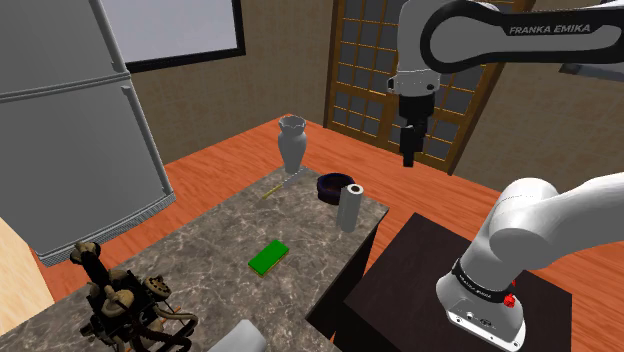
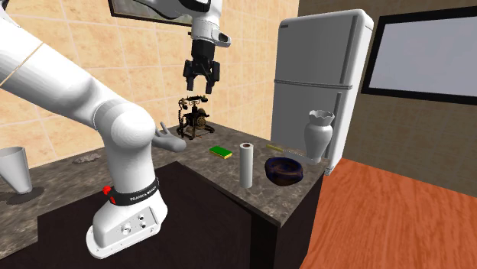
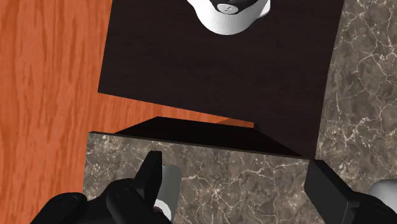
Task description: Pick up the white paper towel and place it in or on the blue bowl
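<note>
We noted the jaws apart, high in open air above the marbled tabletop point(image 1: 200, 250) edge. The upright cylindrical paper towel point(image 1: 348, 208) stood just beside the dark round bowl point(image 1: 333, 186).

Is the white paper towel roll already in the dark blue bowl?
No, the white paper towel roll stands upright on the marble counter beside the dark blue bowl.

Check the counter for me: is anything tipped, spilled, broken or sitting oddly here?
Nothing stands out. The paper towel roll stands upright beside the blue bowl, near the edge of the counter. The vase is upright and the green sponge lies flat. The pincer hangs open, well above them.
</note>
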`<action>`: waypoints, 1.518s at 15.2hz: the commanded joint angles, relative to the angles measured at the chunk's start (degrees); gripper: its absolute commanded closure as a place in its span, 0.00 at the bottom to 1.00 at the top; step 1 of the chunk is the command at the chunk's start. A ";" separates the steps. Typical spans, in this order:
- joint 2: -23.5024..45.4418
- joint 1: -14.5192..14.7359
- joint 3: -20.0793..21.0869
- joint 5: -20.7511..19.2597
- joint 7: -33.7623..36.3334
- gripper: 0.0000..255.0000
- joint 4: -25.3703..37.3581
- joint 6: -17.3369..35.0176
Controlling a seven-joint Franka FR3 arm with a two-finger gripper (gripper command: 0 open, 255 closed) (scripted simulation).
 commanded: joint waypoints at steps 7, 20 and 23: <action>4.11 -1.17 -1.62 -1.61 -1.54 0.00 -7.58 15.36; 26.83 -3.66 -5.40 -3.83 -4.66 0.00 -12.28 50.81; 33.95 -3.96 -6.26 -3.56 -5.68 0.00 -10.84 58.35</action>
